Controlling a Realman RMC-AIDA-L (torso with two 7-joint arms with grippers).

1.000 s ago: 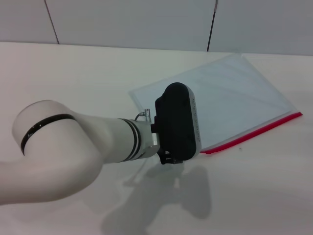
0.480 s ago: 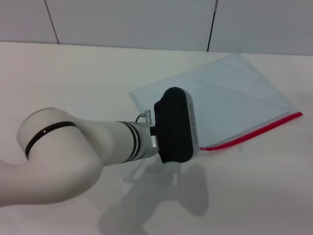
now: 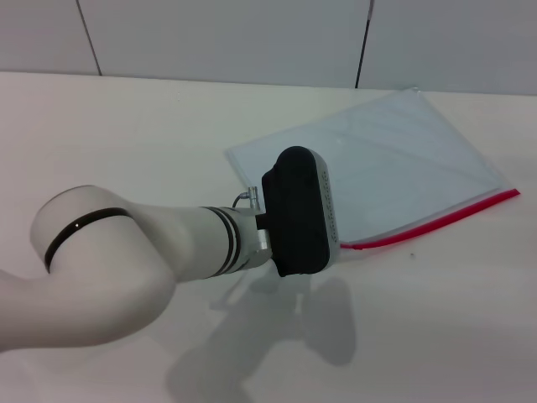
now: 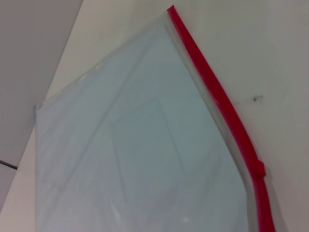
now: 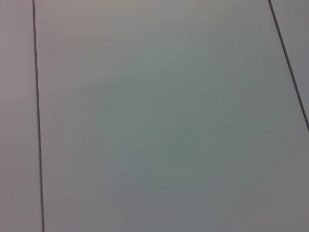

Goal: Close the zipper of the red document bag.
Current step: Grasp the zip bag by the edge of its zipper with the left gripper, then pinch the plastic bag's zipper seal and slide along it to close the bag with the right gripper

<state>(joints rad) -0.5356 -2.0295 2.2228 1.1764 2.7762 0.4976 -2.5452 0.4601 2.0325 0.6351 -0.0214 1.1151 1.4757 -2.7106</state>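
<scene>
while the left gripper (image 3: 306,269) hovers over the near corner of the red document bag (image 3: 394,168) lying flat on the table (image 3: 126,134), fingers hidden, i can't tell its state; missing the zipper (image 4: 217,96) slider (image 4: 259,169) might drag the pouch.

No text, label, brand, number or sign can be read in any of the views. The black housing at the left arm's wrist (image 3: 299,212) carries a faint line of grey marks along its side, but they are too small to make out as letters.
</scene>
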